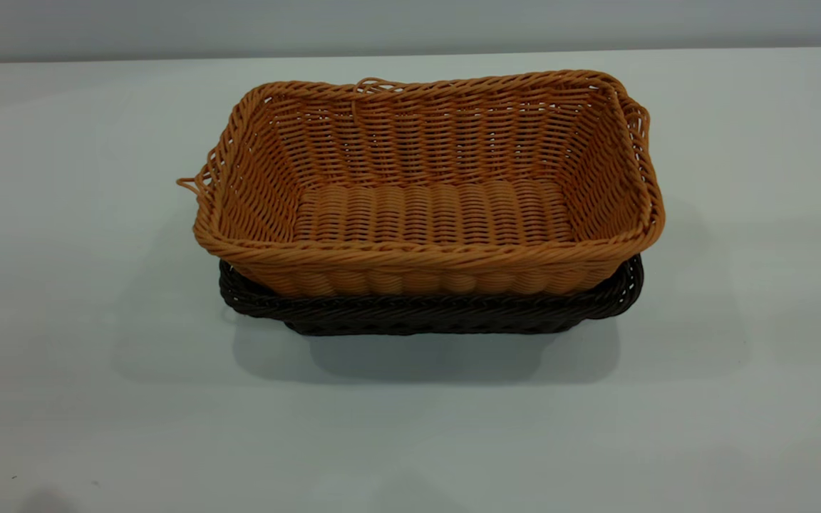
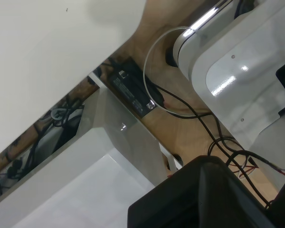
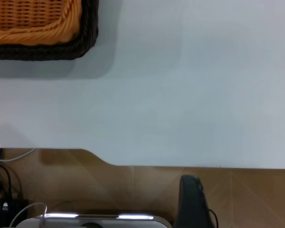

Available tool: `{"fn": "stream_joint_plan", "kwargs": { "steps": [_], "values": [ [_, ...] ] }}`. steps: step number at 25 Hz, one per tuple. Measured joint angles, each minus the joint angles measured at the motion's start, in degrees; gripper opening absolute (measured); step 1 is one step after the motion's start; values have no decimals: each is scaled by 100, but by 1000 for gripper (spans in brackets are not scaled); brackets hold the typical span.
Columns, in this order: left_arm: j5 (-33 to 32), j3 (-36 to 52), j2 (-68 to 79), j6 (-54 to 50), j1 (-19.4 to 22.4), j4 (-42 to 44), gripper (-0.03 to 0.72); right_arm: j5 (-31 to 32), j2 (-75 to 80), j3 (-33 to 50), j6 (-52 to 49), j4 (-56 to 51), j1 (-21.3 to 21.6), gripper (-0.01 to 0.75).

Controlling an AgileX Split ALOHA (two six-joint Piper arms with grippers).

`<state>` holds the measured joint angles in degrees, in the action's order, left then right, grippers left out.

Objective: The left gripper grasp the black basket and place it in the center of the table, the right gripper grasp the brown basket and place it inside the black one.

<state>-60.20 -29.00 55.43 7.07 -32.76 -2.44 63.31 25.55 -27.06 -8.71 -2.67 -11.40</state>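
Note:
The brown basket (image 1: 428,187) sits nested inside the black basket (image 1: 425,311) at the middle of the table (image 1: 83,427). Only the black basket's rim and lower front show beneath it. Neither gripper appears in the exterior view. In the right wrist view a corner of the brown basket (image 3: 33,21) inside the black basket (image 3: 88,33) shows far off. The right gripper (image 3: 192,202) is off the table, beyond its edge and well away from the baskets. The left gripper (image 2: 213,197) shows as a dark bulk, also off the table, and no basket is in its view.
The table's edge (image 3: 133,164) runs past wooden floor. The left wrist view shows the table edge (image 2: 85,71), a white robot base (image 2: 237,80), black cables (image 2: 218,142) and a power strip (image 2: 133,92) on the floor.

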Motion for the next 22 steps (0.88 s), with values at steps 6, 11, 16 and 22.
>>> {"fn": "stream_joint_plan", "kwargs": {
  "steps": [6, 11, 16, 22],
  "values": [
    [-20, 28, 0, 0, 0, 0, 318, 0, 0, 0, 0, 0, 0, 439],
    [-20, 32, 0, 0, 0, 0, 318, 0, 0, 0, 0, 0, 0, 439],
    [-20, 32, 0, -5, 0, 0, 318, 0, 0, 0, 0, 0, 0, 439],
    [-20, 32, 0, -5, 0, 0, 318, 0, -62, 0, 0, -39, 560, 439]
  ]
}}
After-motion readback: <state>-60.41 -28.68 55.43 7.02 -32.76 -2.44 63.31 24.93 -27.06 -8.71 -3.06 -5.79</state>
